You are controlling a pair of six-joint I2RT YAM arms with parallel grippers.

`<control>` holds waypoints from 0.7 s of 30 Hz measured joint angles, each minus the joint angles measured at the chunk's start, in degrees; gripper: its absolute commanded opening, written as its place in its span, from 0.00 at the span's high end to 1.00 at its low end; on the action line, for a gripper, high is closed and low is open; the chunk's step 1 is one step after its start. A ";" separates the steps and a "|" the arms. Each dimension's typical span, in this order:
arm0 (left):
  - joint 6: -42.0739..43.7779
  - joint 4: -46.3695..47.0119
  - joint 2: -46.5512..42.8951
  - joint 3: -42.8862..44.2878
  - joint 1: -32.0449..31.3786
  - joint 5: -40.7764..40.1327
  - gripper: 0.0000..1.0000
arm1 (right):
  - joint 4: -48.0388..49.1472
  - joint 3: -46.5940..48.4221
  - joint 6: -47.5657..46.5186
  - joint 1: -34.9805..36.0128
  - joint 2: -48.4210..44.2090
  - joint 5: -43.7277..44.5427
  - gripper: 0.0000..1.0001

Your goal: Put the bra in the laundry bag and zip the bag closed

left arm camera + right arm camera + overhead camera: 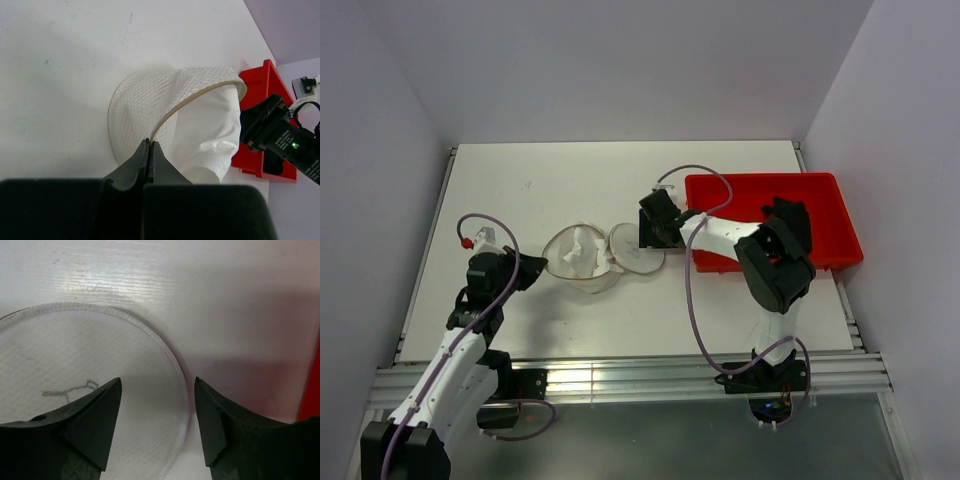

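White tabletop lies under everything. On its right side sits a red plastic bin, just beyond the right arm's forearm and a little apart from the bag's lid. Nothing lies between the two grippers except the bag itself.

The laundry bag sits left of centre. Its white mesh body is slumped and its mouth gapes, showing a tan-edged rim. The bra, pale smooth fabric, is bunched inside the mouth. The round flat lid is unzipped and lies on the table against the body's right side, with its small black mark facing up.

The left gripper is pinched tight on the bag's rim at the left edge of the body. The right gripper hangs over the lid's right edge with its jaws moderately wide and nothing clamped between them. Whether its tips touch the mesh cannot be told.
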 measured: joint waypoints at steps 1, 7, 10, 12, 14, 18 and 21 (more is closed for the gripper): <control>-0.02 0.31 0.20 0.00 0.00 0.24 1.00 | 0.33 -0.26 0.28 0.00 0.00 -0.20 0.37; -0.15 1.09 1.46 0.76 0.00 2.38 1.00 | 5.53 -4.11 2.49 -0.66 -0.11 -2.99 0.94; -0.17 1.25 1.66 1.57 0.00 2.99 1.00 | 8.50 -5.86 3.69 -1.40 -0.63 -3.78 1.00; -0.26 1.51 1.62 2.03 0.00 3.32 1.00 | 11.10 -7.91 4.15 -1.44 -1.79 -3.89 1.00; -0.48 1.66 1.53 2.29 0.00 3.82 1.00 | 13.14 -10.69 4.33 -1.36 -3.65 -3.82 1.00; -1.01 0.57 0.94 5.05 0.00 5.20 1.00 | 11.32 -13.09 3.02 0.02 -11.28 -1.11 1.00; -1.07 -0.55 0.48 10.23 0.00 6.78 1.00 | 7.50 -9.66 -0.28 3.34 -20.85 3.21 1.00</control>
